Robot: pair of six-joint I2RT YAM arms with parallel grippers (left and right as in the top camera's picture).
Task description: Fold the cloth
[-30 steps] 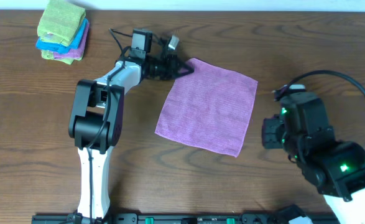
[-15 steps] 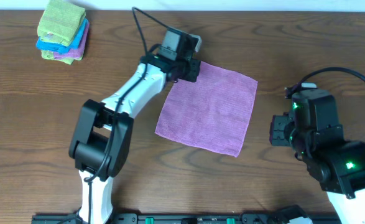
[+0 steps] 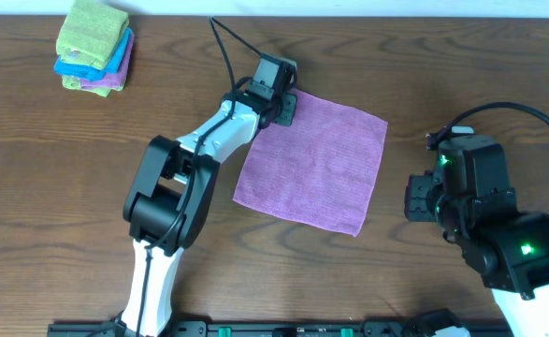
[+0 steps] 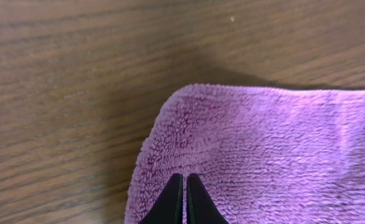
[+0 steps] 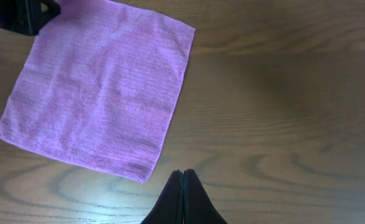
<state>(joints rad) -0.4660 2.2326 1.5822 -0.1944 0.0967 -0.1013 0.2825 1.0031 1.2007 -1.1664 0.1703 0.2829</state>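
Observation:
The lilac cloth (image 3: pixel 316 159) lies flat and unfolded on the wooden table, turned slightly like a diamond. My left gripper (image 3: pixel 286 106) is at its far left corner, and in the left wrist view its shut fingertips (image 4: pixel 183 177) sit just over the fluffy corner of the cloth (image 4: pixel 275 149). No fabric shows between the fingers. My right gripper (image 3: pixel 414 199) is shut and empty to the right of the cloth. In the right wrist view its tips (image 5: pixel 182 173) are above bare wood, just right of the cloth's near corner (image 5: pixel 142 177).
A stack of folded green, blue and purple cloths (image 3: pixel 94 45) sits at the far left corner of the table. The left arm's cable (image 3: pixel 225 42) loops behind it near the back edge.
My left arm has come down a little at the cloth's far left corner, and the wrist has turned. My right arm shifted slightly, then stayed still. The cloth has not moved.

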